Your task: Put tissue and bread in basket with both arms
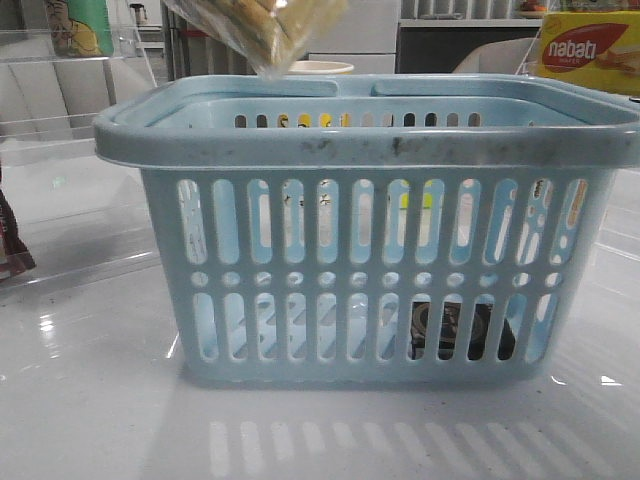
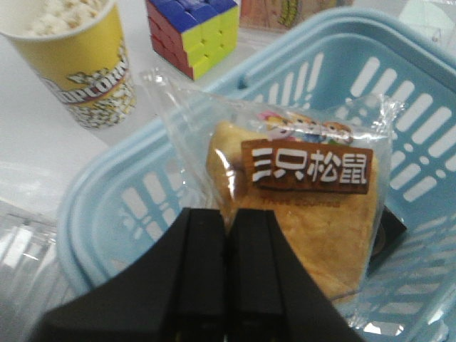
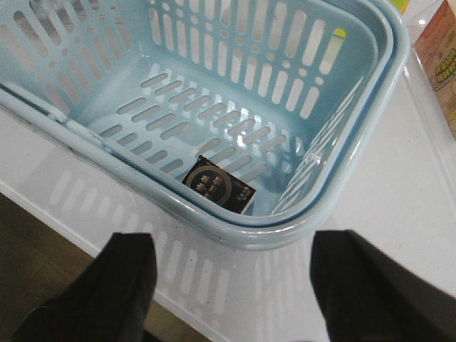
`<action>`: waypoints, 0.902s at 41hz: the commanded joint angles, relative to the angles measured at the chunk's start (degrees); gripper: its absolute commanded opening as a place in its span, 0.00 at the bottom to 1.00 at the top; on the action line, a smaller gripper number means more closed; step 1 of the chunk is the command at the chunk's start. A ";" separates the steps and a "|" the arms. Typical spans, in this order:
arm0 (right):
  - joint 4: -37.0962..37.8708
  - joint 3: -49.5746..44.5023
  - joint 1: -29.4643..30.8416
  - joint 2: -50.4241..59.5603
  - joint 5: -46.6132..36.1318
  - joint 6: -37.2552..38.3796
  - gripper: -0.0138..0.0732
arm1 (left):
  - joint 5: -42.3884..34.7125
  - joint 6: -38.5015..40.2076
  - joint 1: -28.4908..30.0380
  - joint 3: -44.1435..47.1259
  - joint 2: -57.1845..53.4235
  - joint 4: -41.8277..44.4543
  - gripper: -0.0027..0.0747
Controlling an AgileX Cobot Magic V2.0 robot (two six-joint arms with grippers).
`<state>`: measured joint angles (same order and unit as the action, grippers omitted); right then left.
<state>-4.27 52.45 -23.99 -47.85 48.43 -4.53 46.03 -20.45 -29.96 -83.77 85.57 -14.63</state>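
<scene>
I am pinching the bread point(image 2: 296, 214) by the edge of its clear bag with my left gripper point(image 2: 228, 235), jaws pressed together on the plastic. The bag is hanging beyond my fingertips, over the open basket point(image 2: 100, 192). My right gripper point(image 3: 231, 274) is standing spread and holding nothing, just outside the basket's near rim. The tissue point(image 3: 217, 187) is already lying on the basket floor, against the wall closest to my right fingertips.

Risks from this position:
- I am gripping only thin film, so the bag may be slipping out before I choose to release; it would then be tumbling unevenly.
- The bread is hanging near the far rim rather than over the centre. Released here, it may catch on the rim or a folded handle and tip outside, toward the popcorn cup point(image 2: 71, 57) and puzzle cube point(image 2: 192, 32) beyond my left fingertips.
- The slack bag may be clinging to a finger when I open.

View differences:
- The front view is showing only the lower corner of the bread point(image 1: 265, 30) above the rim, and the tissue only as a dark shape behind the slots, probably the same pack.
- The left wrist view alone is showing my grip and the label.
- The right wrist view alone is showing the tissue plainly and my right jaws apart.
</scene>
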 commanded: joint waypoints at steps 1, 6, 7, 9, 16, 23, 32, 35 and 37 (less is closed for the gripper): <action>0.04 1.62 -0.06 0.53 -3.50 -0.59 0.80 | -3.51 -0.23 -1.58 -1.19 0.57 -1.21 0.15; 0.04 1.62 -0.06 0.53 -3.50 -0.59 0.80 | -3.41 -0.23 -1.71 -1.19 3.96 -1.47 0.17; 0.04 1.62 -0.06 0.53 -3.50 -0.59 0.80 | -3.41 -0.23 -1.71 -1.19 4.62 -1.47 0.18; 0.04 1.62 -0.06 0.53 -3.50 -0.59 0.80 | -3.41 -0.23 -1.71 -1.19 5.34 -1.47 0.23; 0.04 1.62 -0.06 0.53 -3.50 -0.59 0.80 | -3.41 -0.23 -1.71 -1.19 5.63 -1.59 0.47; 0.04 1.62 -0.06 0.53 -3.50 -0.59 0.80 | -0.53 -0.12 -1.71 -1.19 2.61 -1.96 0.53; 0.04 1.62 -0.06 0.53 -3.50 -0.59 0.80 | 4.05 -0.22 -2.42 0.07 -6.50 -2.57 0.53; 0.04 1.62 -0.06 0.53 -3.50 -0.59 0.80 | 4.17 -0.22 -3.62 2.56 -10.52 -2.57 0.53; 0.04 1.62 -0.06 0.53 -3.50 -0.59 0.80 | 4.17 -0.22 -4.69 5.06 -13.41 -2.57 0.53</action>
<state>-4.27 52.45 -23.99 -47.85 48.43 -4.53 52.04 -20.76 -32.98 -79.92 77.86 -15.37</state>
